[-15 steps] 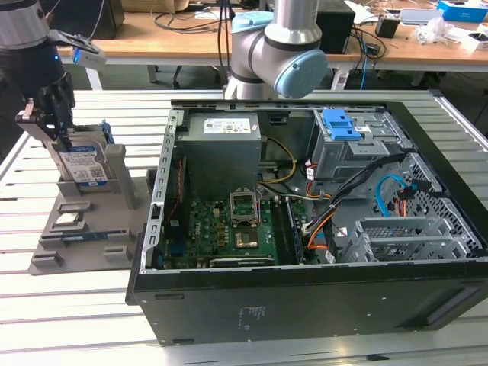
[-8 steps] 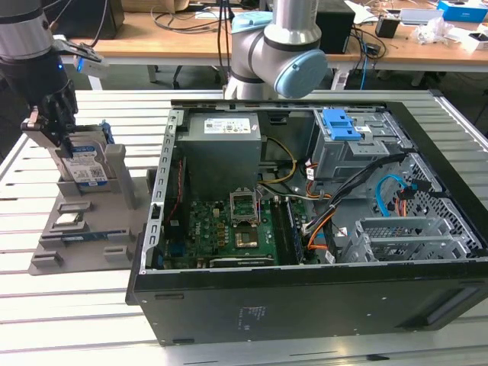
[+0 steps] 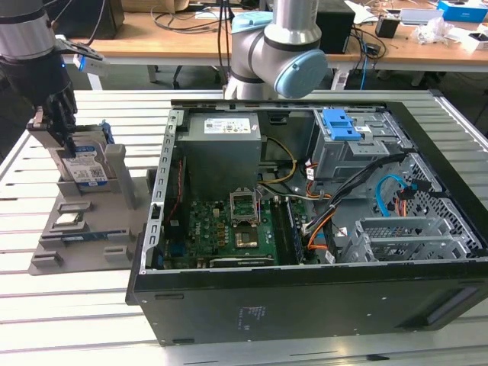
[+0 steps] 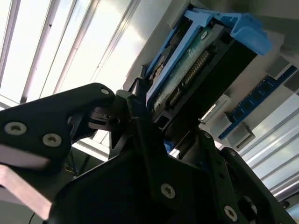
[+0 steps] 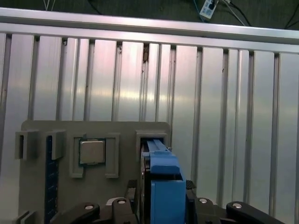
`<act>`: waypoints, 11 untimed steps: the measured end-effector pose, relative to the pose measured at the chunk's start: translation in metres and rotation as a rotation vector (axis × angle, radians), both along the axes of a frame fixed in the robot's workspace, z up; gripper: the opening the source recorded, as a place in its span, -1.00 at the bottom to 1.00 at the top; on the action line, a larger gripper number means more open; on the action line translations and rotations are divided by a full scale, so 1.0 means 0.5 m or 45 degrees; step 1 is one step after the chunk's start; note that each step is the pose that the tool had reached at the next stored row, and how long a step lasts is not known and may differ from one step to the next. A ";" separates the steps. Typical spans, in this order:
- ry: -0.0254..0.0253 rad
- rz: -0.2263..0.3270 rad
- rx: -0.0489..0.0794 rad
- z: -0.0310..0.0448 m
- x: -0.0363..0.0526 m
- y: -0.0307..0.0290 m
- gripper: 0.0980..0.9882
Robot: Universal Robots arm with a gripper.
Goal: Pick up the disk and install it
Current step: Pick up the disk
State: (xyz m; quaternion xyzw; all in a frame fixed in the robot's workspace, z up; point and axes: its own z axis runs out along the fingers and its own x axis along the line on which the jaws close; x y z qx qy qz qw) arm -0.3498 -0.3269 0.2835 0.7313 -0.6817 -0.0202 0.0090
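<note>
The disk (image 3: 84, 169) stands on edge in a slot of the grey holder (image 3: 114, 221) at the exterior view's left, its white-and-blue label facing out and its blue frame around it. My gripper (image 3: 65, 141) reaches down over the disk's upper end. In both wrist views the black fingers (image 4: 135, 109) sit against either side of the blue-framed disk (image 4: 196, 60), (image 5: 163, 182), not yet shut on it. The disk's lower part still rests in the holder (image 5: 93, 133).
The open computer case (image 3: 305, 293) lies at the exterior view's right, with a blue-latched drive cage (image 3: 347, 123) at its far side. A square silver chip (image 5: 92, 151) and a blue memory stick (image 5: 51, 177) sit in the holder. The arm's base (image 3: 274, 53) stands behind the case.
</note>
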 end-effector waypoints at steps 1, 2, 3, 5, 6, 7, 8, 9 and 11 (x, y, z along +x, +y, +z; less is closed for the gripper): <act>0.0001 0.016 0.000 0.000 0.001 0.000 -0.14; 0.0001 0.028 0.000 0.000 0.001 0.000 -0.14; 0.0000 0.039 0.000 0.000 0.002 0.001 -0.14; 0.0001 0.045 0.000 0.000 0.002 0.001 -0.14; 0.0001 0.045 0.000 0.000 0.002 0.001 -0.14; 0.0002 0.045 0.000 0.000 0.002 0.001 -0.14; 0.0001 0.045 0.000 0.000 0.002 0.001 -0.14; 0.0001 0.045 0.000 0.000 0.002 0.001 -0.14; 0.0001 0.045 0.000 0.000 0.002 0.001 -0.14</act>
